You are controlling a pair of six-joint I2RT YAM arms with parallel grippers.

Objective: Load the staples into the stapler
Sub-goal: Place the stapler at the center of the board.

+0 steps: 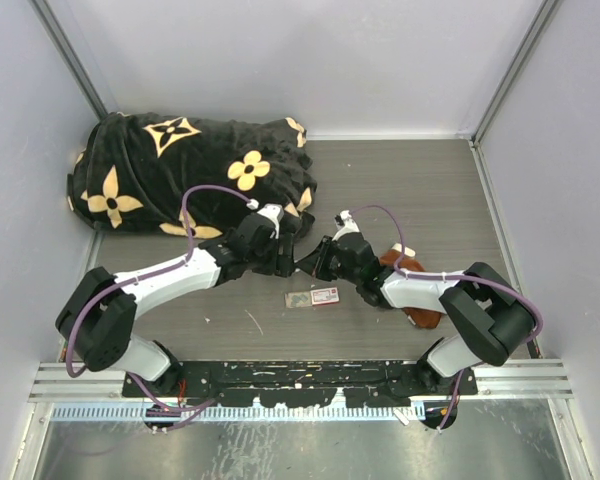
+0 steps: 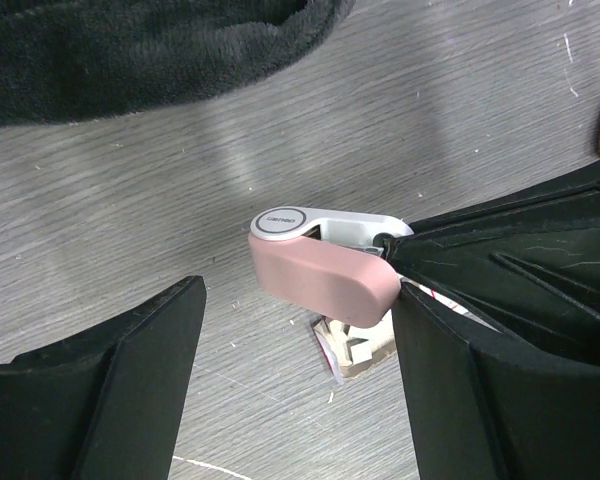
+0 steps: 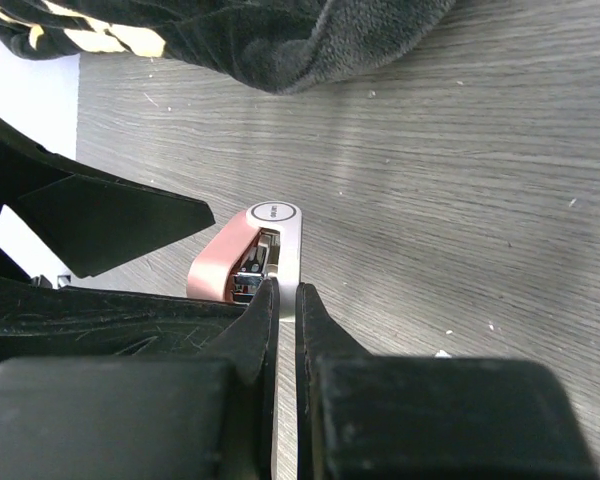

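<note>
Right gripper (image 3: 285, 297) is pinched tight on the white arm of the stapler (image 2: 318, 272), holding it over the middle of the tabletop (image 1: 430, 200). Left gripper (image 2: 298, 292) is wide open around the pink body, with one finger touching it and the other apart. The staples box (image 1: 318, 297) lies just underneath, toward the near edge.

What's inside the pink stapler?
The stapler is swung open, and a dark metal inner part shows in the gap. The right gripper pinching it covers the rest, so I cannot tell if it is loaded.
</note>
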